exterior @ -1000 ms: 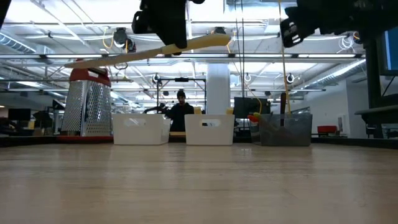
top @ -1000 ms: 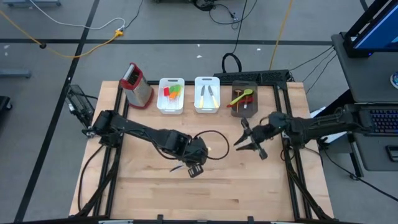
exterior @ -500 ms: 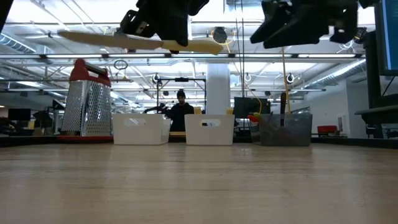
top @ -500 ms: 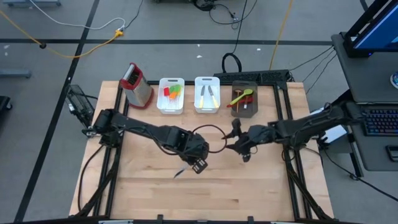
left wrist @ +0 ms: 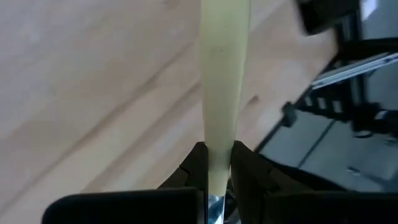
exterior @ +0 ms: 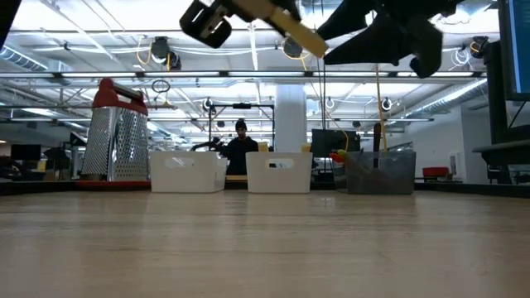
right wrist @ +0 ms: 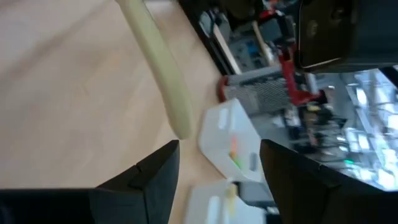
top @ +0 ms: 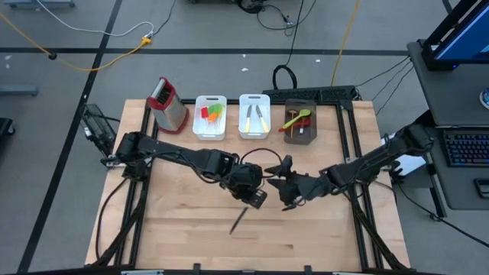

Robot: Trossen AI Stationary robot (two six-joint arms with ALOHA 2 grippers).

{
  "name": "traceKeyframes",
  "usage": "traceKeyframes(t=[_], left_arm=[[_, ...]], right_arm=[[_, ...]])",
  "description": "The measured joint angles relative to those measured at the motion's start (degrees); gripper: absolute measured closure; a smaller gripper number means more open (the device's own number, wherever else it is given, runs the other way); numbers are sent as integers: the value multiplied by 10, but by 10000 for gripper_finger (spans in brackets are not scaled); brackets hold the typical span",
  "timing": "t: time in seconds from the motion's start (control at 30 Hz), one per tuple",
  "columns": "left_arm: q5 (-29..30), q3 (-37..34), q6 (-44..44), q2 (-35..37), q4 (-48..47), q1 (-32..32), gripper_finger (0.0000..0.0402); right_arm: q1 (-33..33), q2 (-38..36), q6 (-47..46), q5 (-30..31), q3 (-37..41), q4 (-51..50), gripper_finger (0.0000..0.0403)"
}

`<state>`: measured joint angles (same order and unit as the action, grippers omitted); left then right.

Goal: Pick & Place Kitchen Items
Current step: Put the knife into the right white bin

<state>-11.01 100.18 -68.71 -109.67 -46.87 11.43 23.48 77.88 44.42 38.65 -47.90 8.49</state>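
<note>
Pale wooden tabletop [top: 183,229] filled the lower frame of the high view, bare nearest the camera. At mid-frame a cream-handled knife [left wrist: 222,93] was pinched at its blade end by the left gripper [top: 254,192], handle offered outward, seemingly for a handover. Just right of it, the right gripper [top: 289,191] was held spread toward that handle. Along the upper edge, bins [top: 254,116] were ranged, presumably for sorting.

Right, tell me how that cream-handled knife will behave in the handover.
Likely stiff: the cream-handled knife juts straight from the left gripper, no sag. Smooth, tapered handle might slip or pivot. Probably light. The open right gripper sits close to its end.
</note>
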Motion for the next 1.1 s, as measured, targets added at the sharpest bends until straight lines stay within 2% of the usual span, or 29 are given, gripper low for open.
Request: traceKeyframes(t=[0.07,0.2,0.53,0.73,1.1], left_arm=[[-8,0,-14,0,14,-1,366],[-29,0,-24,0,14,-2,366],[-26,0,-49,0,58,-19,366],[-26,0,-60,0,67,-31,366],[-41,0,-98,0,73,-44,366]], right_arm=[[9,8,21,22,0,7,183],[25,14,22,26,0,4,183],[38,15,-29,33,0,3,183],[35,19,-29,33,0,3,183],[7,19,45,33,0,7,184]])
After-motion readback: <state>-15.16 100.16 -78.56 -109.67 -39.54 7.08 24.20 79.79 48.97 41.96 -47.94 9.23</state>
